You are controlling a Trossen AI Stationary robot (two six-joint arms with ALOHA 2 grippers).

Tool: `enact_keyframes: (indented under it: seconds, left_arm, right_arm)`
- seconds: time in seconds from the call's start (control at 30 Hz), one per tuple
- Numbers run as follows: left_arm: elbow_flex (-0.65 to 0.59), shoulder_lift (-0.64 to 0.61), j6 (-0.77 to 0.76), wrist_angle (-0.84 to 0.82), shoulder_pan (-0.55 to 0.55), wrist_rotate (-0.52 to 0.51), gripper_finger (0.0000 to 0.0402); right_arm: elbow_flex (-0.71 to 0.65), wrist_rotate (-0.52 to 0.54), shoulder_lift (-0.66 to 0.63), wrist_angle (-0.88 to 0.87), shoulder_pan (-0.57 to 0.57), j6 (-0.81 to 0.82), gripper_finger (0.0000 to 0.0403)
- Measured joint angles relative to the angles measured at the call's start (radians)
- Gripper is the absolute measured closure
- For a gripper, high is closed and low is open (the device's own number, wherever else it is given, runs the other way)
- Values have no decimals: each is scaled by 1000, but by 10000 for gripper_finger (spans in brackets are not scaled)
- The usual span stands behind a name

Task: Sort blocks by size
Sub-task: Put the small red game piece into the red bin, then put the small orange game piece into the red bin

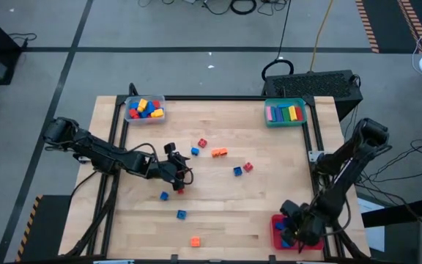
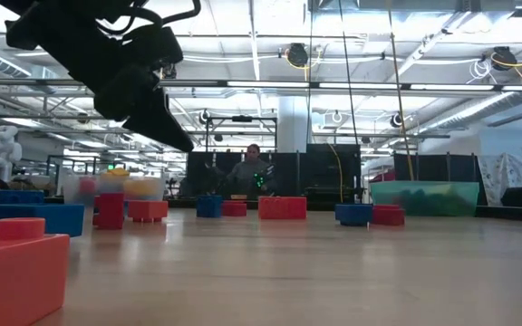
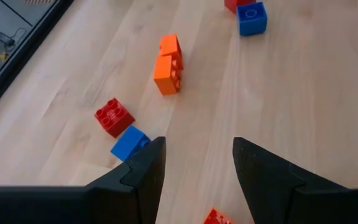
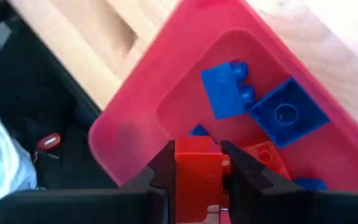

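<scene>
Small blocks lie scattered on the wooden table: an orange one (image 1: 219, 152), red ones (image 1: 202, 143) (image 1: 248, 167) and blue ones (image 1: 195, 151) (image 1: 237, 171) (image 1: 181, 214). My left gripper (image 1: 184, 176) hovers open at mid-table left. Nothing is between its fingers (image 3: 197, 149), and a red block (image 3: 219, 218) lies just below them. My right gripper (image 1: 297, 231) is over the red tray (image 1: 277, 224) at the near right corner, shut on a red block (image 4: 197, 171). Blue blocks (image 4: 284, 115) lie in that tray. My right gripper pinches the red block between its two fingers, by two opposite sides (image 4: 180, 167). The fingers come from above, slanting steeply down. The block is lifted clear, over the inside of the red tray.
A clear tray (image 1: 145, 110) with mixed blocks stands at the far left. A teal tray (image 1: 285, 112) with long bars stands at the far right. An orange block (image 1: 195, 241) and a blue one (image 1: 164, 196) lie near the front. Bare wood shows between them.
</scene>
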Motion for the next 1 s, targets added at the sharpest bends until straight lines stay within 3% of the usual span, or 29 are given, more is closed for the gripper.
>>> enact_keyframes:
  seconds: [0.23, 0.43, 0.57, 0.73, 0.87, 1.0]
  left_arm:
    - [0, 0, 0, 2, 1, -8, 212]
    - [0, 0, 2, -4, 3, -10, 212]
    - [0, 0, 8, -5, 3, -10, 212]
    - [0, 0, 7, -6, 3, -2, 212]
    - [0, 0, 7, -6, 2, -1, 212]
    - [0, 0, 7, -5, 2, 0, 212]
  right_arm:
    - [0, 0, 46, -12, -1, 37, 272]
    - [-1, -63, -4, -110, -1, 173, 227]
    - [1, 61, -68, -113, -1, 204, 229]
    - [74, 241, -133, -215, -34, 114, 247]
    - [146, 341, -145, -347, -109, -35, 262]
    - [165, 371, -145, -397, -243, -229, 273]
